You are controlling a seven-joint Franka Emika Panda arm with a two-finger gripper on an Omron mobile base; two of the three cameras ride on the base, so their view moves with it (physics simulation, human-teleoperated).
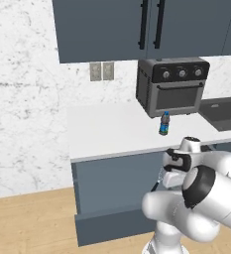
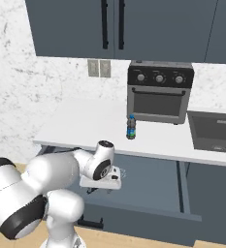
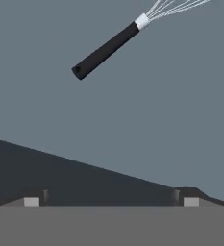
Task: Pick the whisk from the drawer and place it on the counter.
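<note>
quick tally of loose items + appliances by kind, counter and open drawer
Whisk: 1, lying in the drawer
Blue bottle: 1, upright on the counter
Toaster oven: 1, on the counter
Total: 3

White marbled wall (image 1: 23,99) far behind the tool. Up high above the tool, dark blue cabinet doors (image 2: 85,24) with black handles (image 2: 104,24). Two grey wall sockets (image 1: 101,71) under them. Black oven (image 2: 159,92) and dark sink (image 2: 214,131) past the tool. Wooden floor (image 1: 28,223) down low.
</note>
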